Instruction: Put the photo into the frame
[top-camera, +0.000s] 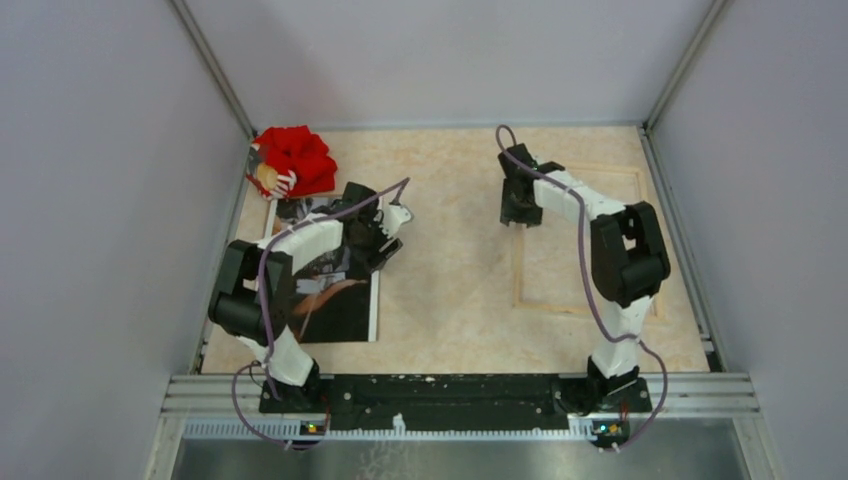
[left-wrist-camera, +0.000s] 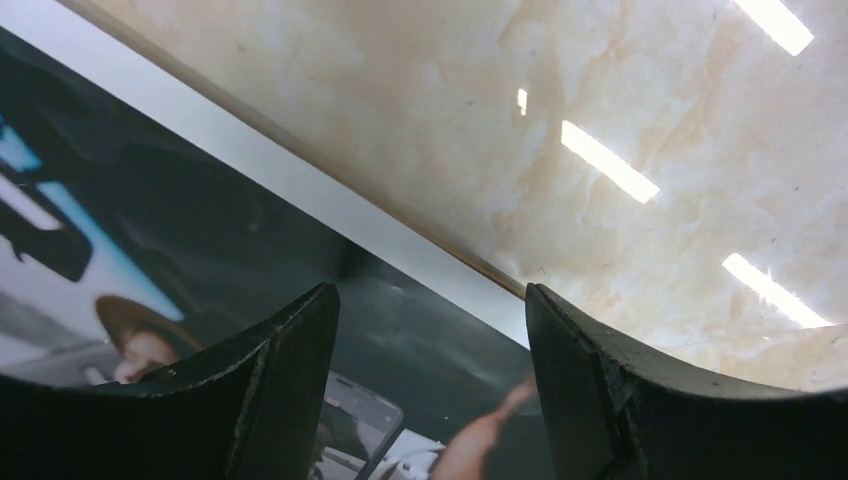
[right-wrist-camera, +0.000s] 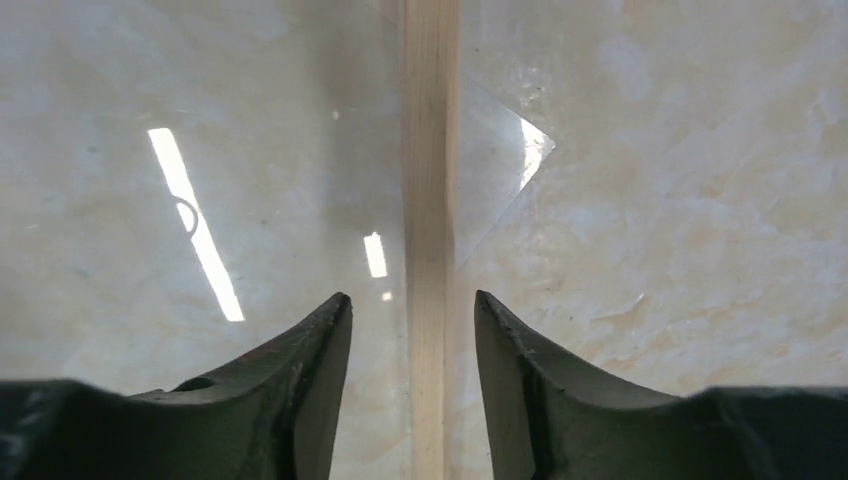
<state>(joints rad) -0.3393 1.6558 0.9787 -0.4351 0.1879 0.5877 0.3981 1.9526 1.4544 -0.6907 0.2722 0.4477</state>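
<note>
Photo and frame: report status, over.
Left gripper open, low over photo. Right gripper open, straddling a rail of frame. Photo flat on table, unframed. Red object by its far end.

A: Entry one?
B: Red bunched soft thing, a small pale and yellow part at its left side, at the far-left corner of the table, beige marbled top
A: Entry two?
B: Grey walls on three sides; metal rail along the near edge
</note>
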